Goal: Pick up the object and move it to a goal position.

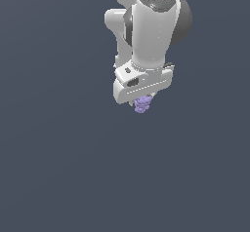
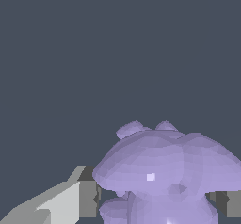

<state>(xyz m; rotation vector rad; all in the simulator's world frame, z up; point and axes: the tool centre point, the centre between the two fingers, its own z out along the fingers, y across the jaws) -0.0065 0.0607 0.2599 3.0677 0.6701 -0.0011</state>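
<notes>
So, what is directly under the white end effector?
The pale purple knobbly clump hangs under the end effector, held between its fingers. Its upper part is covered by the end effector in the exterior view. Below is only plain dark background.

A flat, featureless slate-grey surface [image 1: 58,167] fills the whole exterior view, uniform in tone from edge to edge, with no visible border, seam or texture. The wrist view shows the same plain dark grey surface [image 2: 70,53] behind everything. Nothing can be seen lying directly on it.
</notes>
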